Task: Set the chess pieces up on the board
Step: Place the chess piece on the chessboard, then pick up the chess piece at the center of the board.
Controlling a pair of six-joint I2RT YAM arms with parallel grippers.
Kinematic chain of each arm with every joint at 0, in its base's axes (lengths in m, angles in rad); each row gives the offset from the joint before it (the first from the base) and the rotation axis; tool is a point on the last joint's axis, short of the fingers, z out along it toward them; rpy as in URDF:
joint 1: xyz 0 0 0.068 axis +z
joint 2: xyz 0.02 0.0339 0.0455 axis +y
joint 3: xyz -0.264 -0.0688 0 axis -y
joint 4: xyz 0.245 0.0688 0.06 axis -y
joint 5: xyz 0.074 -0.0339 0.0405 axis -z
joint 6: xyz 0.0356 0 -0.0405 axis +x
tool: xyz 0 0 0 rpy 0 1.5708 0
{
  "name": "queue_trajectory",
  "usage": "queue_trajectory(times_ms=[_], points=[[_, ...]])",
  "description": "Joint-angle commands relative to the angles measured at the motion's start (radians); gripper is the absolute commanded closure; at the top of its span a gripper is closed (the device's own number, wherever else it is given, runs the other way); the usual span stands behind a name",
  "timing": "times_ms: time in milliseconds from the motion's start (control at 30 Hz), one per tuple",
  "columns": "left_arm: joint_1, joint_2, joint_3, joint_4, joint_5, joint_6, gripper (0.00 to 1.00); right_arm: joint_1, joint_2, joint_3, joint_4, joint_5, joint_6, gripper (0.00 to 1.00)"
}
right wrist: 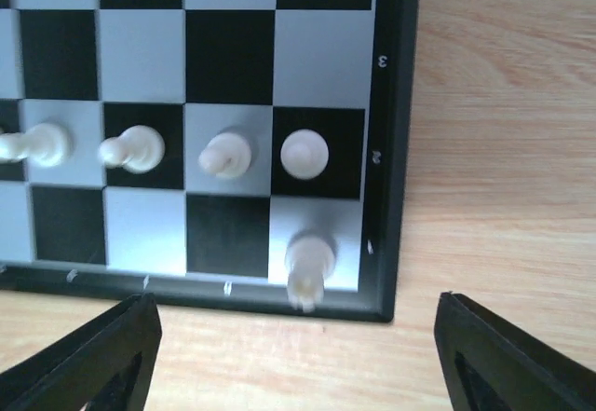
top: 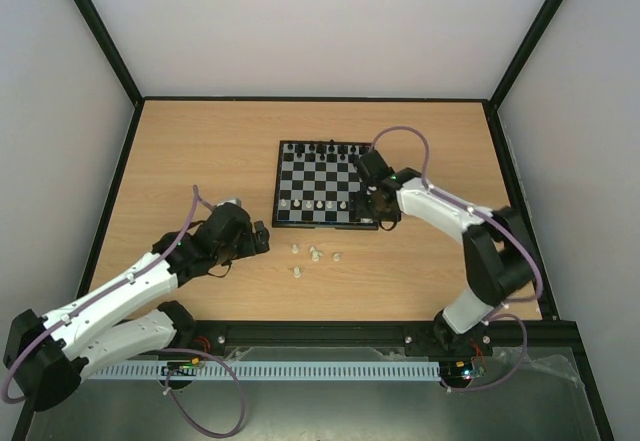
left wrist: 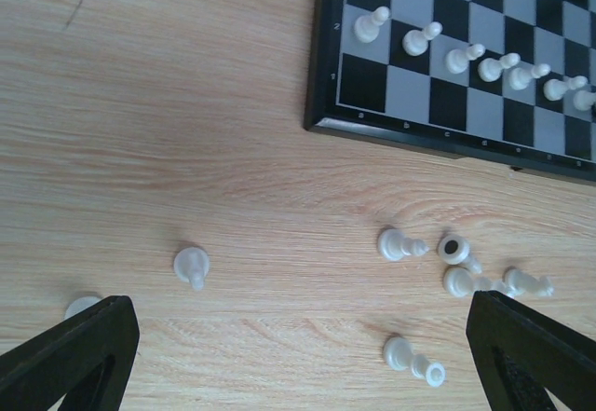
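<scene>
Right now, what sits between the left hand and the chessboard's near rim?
Left wrist view: several small white plastic chess pieces on the wooden table, between the left hand and the black-and-grey checkered chessboard.

Overhead view looks down; both close wrist views apparently share the board (top: 320,177).

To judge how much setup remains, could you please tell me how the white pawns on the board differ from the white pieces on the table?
The pawns stand upright in one row on squares of the board; the loose pieces are on the wooden table. The pawns are evenly spaced; the loose pieces are scattered. Both are small and cream-white.
</scene>
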Motion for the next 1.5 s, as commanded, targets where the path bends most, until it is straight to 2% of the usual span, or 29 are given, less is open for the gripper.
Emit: queue_trajectory(times_ms=[0,200,367,500,733,800,1000,1200,1467], points=[[0.009,0.035,0.025,-0.041,-0.027,-0.068,0.01,-0.004,-0.173,-0.072,0.006,-0.031,-0.003,0.15],[0.013,0.092,0.012,-0.114,-0.071,-0.184,0.01,-0.004,-0.319,-0.135,0.011,-0.121,-0.031,0.14],[0.016,0.108,-0.012,-0.225,-0.109,-0.364,0.01,-0.003,-0.377,-0.169,0.033,-0.211,-0.048,0.16],[0.018,0.155,-0.012,-0.304,-0.116,-0.453,0.00,0.004,-0.408,-0.176,0.044,-0.265,-0.056,0.18],[0.018,0.168,-0.070,-0.296,-0.078,-0.520,0.01,0.034,-0.432,-0.188,0.063,-0.313,-0.058,0.21],[0.018,0.163,-0.079,-0.291,-0.085,-0.530,0.06,0.042,-0.438,-0.190,0.066,-0.318,-0.058,0.21],[0.021,0.164,-0.086,-0.239,-0.123,-0.513,0.32,0.053,-0.441,-0.188,0.071,-0.328,-0.059,0.21],[0.047,0.260,-0.069,-0.183,-0.119,-0.452,0.40,0.059,-0.445,-0.191,0.070,-0.321,-0.059,0.22],[0.095,0.300,-0.072,-0.117,-0.098,-0.362,0.41,0.062,-0.441,-0.194,0.071,-0.313,-0.058,0.22]])
